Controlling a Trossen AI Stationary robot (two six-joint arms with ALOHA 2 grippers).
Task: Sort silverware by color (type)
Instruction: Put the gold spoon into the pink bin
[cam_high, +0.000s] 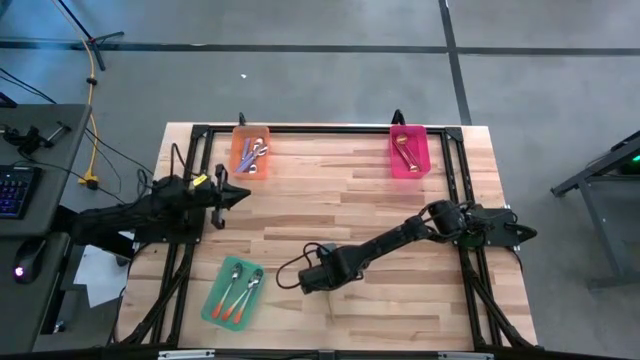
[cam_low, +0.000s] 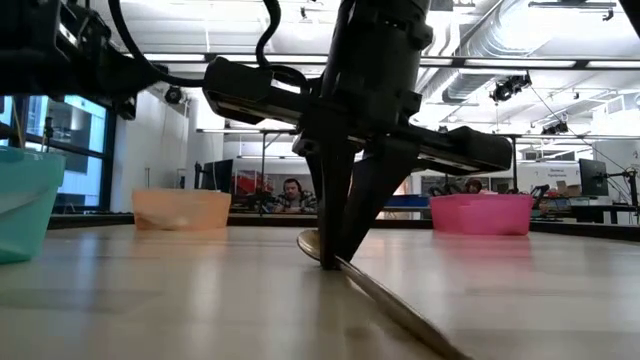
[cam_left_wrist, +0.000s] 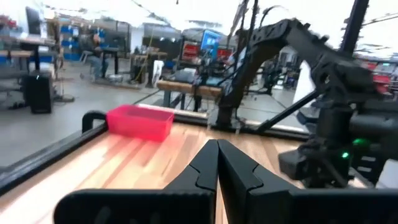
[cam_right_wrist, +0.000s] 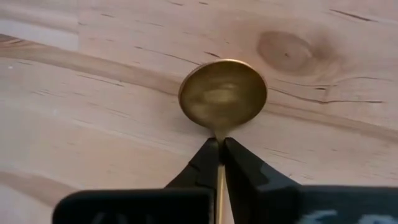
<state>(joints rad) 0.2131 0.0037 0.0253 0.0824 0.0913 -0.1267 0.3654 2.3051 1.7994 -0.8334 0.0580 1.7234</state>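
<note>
1. The right tool (cam_high: 318, 281) is down on the worktop (cam_high: 340, 200) at about 6 o'clock from its middle, its fingers pinched tight on the neck of a gold spoon (cam_right_wrist: 222, 94), just behind the bowl.
2. In the low view the gold spoon sits tilted, bowl raised, with the handle running down to the wood.
3. The left tool (cam_high: 240, 196) hangs over the worktop's 9 o'clock side with its fingers pressed together, gripping nothing.
4. The orange tray (cam_high: 250, 152) at 11 o'clock holds purple-blue-handled spoons (cam_high: 252, 154), close to the far edge.
5. The pink tray (cam_high: 408, 151) at 1 o'clock holds more gold spoons (cam_high: 403, 150), also near the far edge.
6. The green tray (cam_high: 238, 293) at 7 o'clock holds orange-red-handled spoons (cam_high: 236, 300), near the near edge and just beside the right tool's 9 o'clock side.
7. Bare wood spans the middle between the trays; a black frame (cam_high: 320, 130) rims the far edge and both sides.
</note>
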